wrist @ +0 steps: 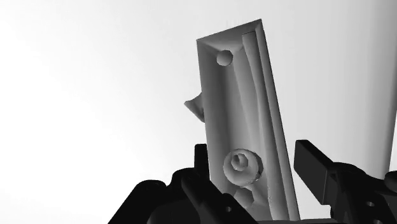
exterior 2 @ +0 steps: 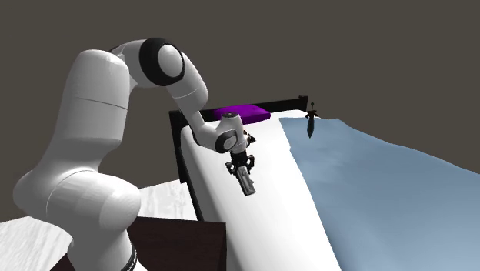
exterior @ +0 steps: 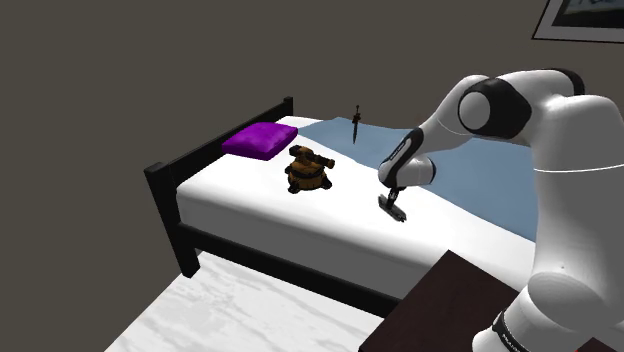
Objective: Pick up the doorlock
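The doorlock [wrist: 242, 108] is a long pale grey plate with a round knob near one end and a small handle sticking out of its side. My black gripper [wrist: 254, 159] is open around its lower end, one finger beside each long edge. In the shoulder view the gripper [exterior: 392, 200] hangs over the white bed [exterior: 250, 210], with the doorlock [exterior: 398, 212] pointing down from it, close to the sheet. In the second exterior view the doorlock [exterior 2: 247, 185] slants down from the gripper [exterior 2: 242, 171] near the bed's edge.
A brown and black toy [exterior: 307, 170] and a purple pillow [exterior: 260, 140] lie on the bed, further to the shoulder view's left. A small dagger [exterior: 356, 124] stands by the blue blanket [exterior: 480, 170]. The black bed frame [exterior: 165, 195] borders the mattress. My dark stand [exterior: 440, 310] is at the lower right.
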